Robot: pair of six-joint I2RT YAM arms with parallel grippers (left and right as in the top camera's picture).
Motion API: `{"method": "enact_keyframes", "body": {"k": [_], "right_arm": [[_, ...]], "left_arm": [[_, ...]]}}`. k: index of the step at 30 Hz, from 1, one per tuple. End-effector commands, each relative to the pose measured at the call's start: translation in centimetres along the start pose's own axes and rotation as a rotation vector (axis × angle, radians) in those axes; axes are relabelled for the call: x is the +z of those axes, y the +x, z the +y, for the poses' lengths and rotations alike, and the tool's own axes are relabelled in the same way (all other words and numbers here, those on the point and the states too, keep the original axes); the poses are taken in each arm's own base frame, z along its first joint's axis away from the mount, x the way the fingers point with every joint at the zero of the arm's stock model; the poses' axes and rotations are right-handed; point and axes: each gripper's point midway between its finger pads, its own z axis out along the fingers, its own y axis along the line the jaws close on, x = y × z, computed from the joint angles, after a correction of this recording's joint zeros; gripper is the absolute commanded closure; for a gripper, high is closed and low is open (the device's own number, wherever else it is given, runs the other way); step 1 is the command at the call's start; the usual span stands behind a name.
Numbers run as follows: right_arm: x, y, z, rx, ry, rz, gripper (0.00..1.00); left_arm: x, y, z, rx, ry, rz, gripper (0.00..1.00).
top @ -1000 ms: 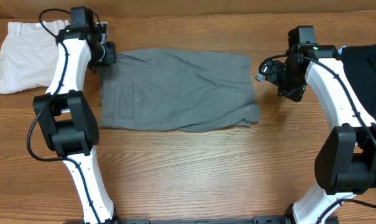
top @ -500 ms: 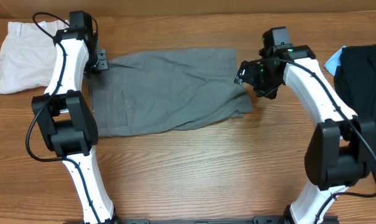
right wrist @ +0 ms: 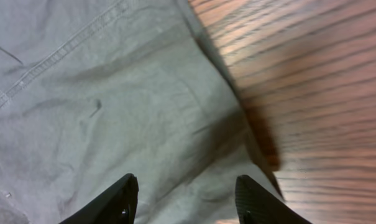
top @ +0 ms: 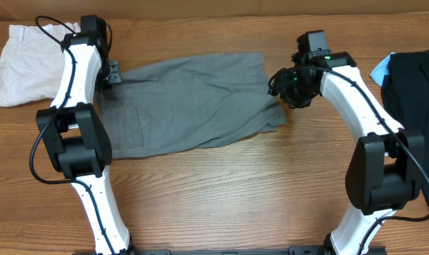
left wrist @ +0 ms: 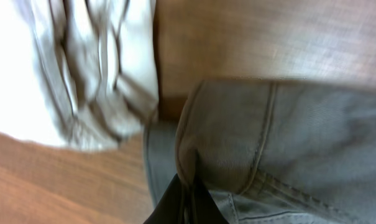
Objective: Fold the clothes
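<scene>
Grey shorts [top: 193,106], one pair, lie spread on the table [top: 228,191] between two arms. Left gripper [left wrist: 186,202] is pinched closed on their edge; right gripper [right wrist: 188,199] hovers, fingers apart, over their other end. One cream-white pair [top: 19,60] and one black garment [top: 413,78] lie aside.

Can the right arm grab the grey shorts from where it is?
Probably yes. Its open fingers hang right above the edge of the grey shorts, with nothing in between.
</scene>
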Motion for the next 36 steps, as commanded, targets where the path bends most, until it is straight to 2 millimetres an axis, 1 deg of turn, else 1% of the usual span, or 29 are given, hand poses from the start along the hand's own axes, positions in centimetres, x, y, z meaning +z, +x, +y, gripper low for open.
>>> {"method": "enact_keyframes", "body": {"k": [1,4,6,7,8,9,11,13,17,21,22,23,24,25,26,27,28,30,31,32,34,36], "right_arm": [[2.5,1.1,0.5,-0.023,0.006,0.055,0.47],[4.8,2.1,0.4,-0.032,0.027,0.102,0.48],[5.5,2.6,0.4,-0.034,0.033,0.122,0.48],[5.8,2.8,0.4,-0.034,0.032,0.132,0.48],[6.0,3.1,0.6,-0.037,0.025,0.142,0.49],[6.1,3.2,0.7,-0.039,0.025,0.143,0.49],[6.1,3.2,0.8,-0.042,0.026,0.144,0.49],[6.1,3.3,0.7,-0.040,0.027,0.146,0.49],[6.1,3.5,0.4,-0.037,0.042,0.153,0.50],[6.0,3.6,0.2,-0.036,0.054,0.155,0.50],[6.0,3.6,0.2,-0.036,0.054,0.155,0.50],[6.1,3.6,0.2,-0.037,0.054,0.155,0.49],[6.1,3.6,0.2,-0.037,0.054,0.155,0.47],[6.0,3.6,0.2,-0.037,0.053,0.155,0.44],[6.1,3.6,0.2,-0.037,0.053,0.154,0.43],[6.0,3.5,0.3,-0.037,0.053,0.152,0.40],[6.0,3.4,0.3,-0.038,0.051,0.150,0.33],[5.7,3.0,0.5,-0.037,0.049,0.142,0.25],[5.3,2.5,0.3,-0.032,0.057,0.132,0.17],[4.9,2.1,0.1,-0.028,0.071,0.123,0.11],[3.8,1.0,-1.0,-0.009,0.116,0.098,0.04],[2.5,-0.2,-2.2,0.019,0.154,0.079,0.00]], "left_arm": [[-2.1,-0.2,1.6,-0.036,-0.050,-0.014,0.96],[-2.1,0.4,1.9,-0.029,-0.062,0.012,0.96],[-2.2,0.7,2.4,-0.026,-0.091,0.022,0.96],[-2.2,0.9,2.7,-0.023,-0.109,0.028,0.96],[-2.4,1.1,3.8,-0.018,-0.168,0.033,0.96],[-2.4,1.1,4.3,-0.023,-0.201,0.030,0.96],[-2.7,0.8,5.6,-0.045,-0.265,0.017,0.96],[-2.6,0.3,6.2,-0.061,-0.282,-0.005,0.96],[-2.0,-0.8,7.1,-0.118,-0.232,-0.040,0.96],[-0.9,-0.5,7.3,-0.175,-0.084,-0.015,0.96],[-0.8,-0.5,7.4,-0.183,-0.069,-0.010,0.93],[-0.7,-0.4,7.5,-0.188,-0.061,-0.006,0.74],[-0.7,-0.3,7.6,-0.192,-0.053,-0.003,0.34],[-0.6,-0.3,7.7,-0.194,-0.052,0.001,0.21],[-0.6,-0.2,7.7,-0.191,-0.049,0.002,0.18],[-0.6,-0.2,7.7,-0.191,-0.050,0.003,0.00],[-0.6,-0.2,7.7,-0.190,-0.050,0.005,0.00],[-0.6,-0.1,7.7,-0.190,-0.049,0.006,0.00],[-0.6,0.0,7.6,-0.189,-0.046,0.010,0.00],[-0.6,0.2,7.6,-0.187,-0.043,0.018,0.00],[-0.6,0.6,7.3,-0.182,-0.028,0.038,0.00],[-0.7,1.3,6.3,-0.175,0.032,0.072,0.00]]}}
